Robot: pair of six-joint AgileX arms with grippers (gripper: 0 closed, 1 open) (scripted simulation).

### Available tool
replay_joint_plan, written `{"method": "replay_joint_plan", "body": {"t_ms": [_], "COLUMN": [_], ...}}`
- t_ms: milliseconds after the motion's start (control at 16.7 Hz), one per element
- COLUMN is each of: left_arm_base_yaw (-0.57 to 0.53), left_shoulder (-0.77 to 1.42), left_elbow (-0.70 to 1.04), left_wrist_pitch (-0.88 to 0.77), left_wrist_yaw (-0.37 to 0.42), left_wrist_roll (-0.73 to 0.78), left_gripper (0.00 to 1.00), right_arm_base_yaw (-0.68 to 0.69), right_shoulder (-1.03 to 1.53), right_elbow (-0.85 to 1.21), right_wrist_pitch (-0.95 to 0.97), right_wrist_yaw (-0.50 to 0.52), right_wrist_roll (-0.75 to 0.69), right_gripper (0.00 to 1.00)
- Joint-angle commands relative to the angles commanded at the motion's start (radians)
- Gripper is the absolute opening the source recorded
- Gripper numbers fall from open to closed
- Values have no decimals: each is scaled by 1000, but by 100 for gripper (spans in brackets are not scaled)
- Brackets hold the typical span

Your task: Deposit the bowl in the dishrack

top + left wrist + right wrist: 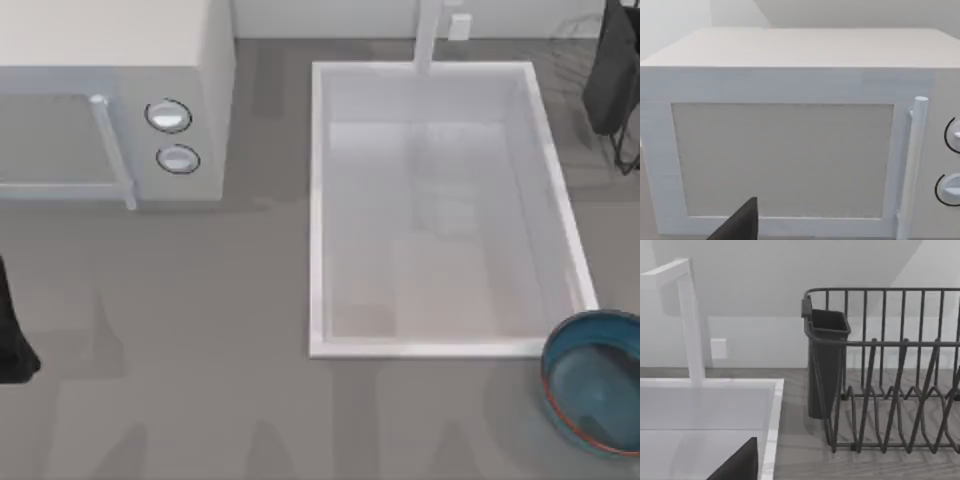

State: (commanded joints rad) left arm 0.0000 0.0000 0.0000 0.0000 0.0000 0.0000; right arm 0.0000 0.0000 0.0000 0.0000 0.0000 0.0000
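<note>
While the bowl [594,380] sits untouched on the counter at the near right corner of the table, just off the sink [318,200] basin's front right corner, nothing has hold of it yet. It lies on the right side, so my right arm is, by my judgement, the nearer one for the pick. The dishrack [890,375] stands beyond the sink's right edge at the far right (its dark caddy [826,360] hangs on the end nearest the basin), well apart from the bowl. The carry would therefore run straight back along the sink's right side.

My left arm waits at the table's left edge, its wrist camera facing the microwave [790,140]. Whether either gripper's fingers are spread or closed I cannot tell; only a dark sliver of each appears.
</note>
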Motion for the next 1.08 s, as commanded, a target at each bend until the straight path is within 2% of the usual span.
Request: {"method": "replay_joint_plan", "body": {"t_ms": [240,420,1080], "left_arm_base_yaw": [0,0,0], "left_shoulder": [0,0,0], "left_elbow": [0,0,0], "left_wrist_pitch": [0,0,0], "left_wrist_yaw": [0,0,0], "left_wrist_roll": [0,0,0], "left_gripper": [100,100,100], "right_arm_base_yaw": [1,8,45], "right_shoulder": [34,162,1098], "right_elbow": [34,150,794], "right_wrist_pitch": [-34,-157,-923], "right_wrist_yaw": [1,1,-5], "right_wrist_roll": [1,6,51], "right_gripper": [100,100,100]}}
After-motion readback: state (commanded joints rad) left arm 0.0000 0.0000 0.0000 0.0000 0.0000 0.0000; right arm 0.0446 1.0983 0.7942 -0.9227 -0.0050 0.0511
